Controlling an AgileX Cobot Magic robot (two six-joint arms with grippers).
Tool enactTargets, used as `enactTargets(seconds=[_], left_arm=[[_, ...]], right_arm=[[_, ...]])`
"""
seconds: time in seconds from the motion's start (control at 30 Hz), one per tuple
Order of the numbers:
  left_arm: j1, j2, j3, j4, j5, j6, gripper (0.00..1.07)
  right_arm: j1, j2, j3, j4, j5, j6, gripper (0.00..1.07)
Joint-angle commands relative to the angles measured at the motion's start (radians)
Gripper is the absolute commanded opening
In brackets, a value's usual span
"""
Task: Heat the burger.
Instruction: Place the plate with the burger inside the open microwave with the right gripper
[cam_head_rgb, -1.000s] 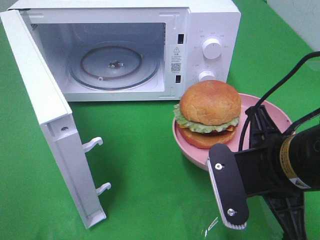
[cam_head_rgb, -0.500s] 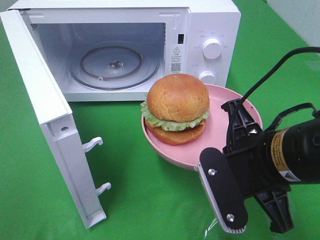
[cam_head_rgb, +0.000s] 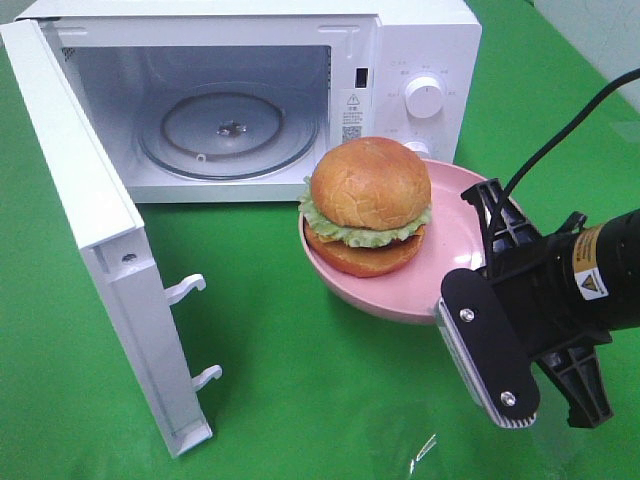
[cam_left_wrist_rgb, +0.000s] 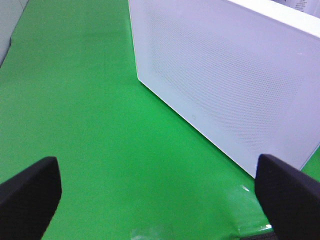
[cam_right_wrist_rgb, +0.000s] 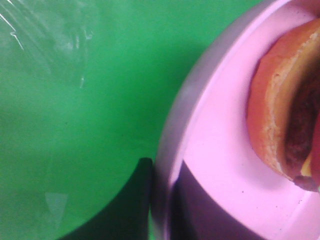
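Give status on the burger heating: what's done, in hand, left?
Done: the microwave door stands open and the turntable is bare. In hand: the right hand is shut on the rim of the pink plate, with the burger on it, in front of the opening and not yet inside. The left hand is open, near the door's outer face. Left: plate onto the turntable, door shut, dial turned.
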Motion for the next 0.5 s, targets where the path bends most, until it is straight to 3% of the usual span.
enactTargets(seconds=[0.03, 0.17, 0.5], left_arm=[[0.005, -0.003, 0.003, -0.008, -0.013, 0.002, 0.98], [0.005, -0.003, 0.003, -0.008, -0.013, 0.002, 0.98], [0.005, -0.003, 0.003, -0.008, -0.013, 0.002, 0.98]], right_arm=[[-0.027, -0.012, -0.009, 0.204, -0.056, -0.242, 0.0], [-0.047, -0.012, -0.009, 0.352, -0.053, -0.416, 0.0], [-0.046, -0.012, -0.01, 0.341, -0.051, -0.441, 0.0]])
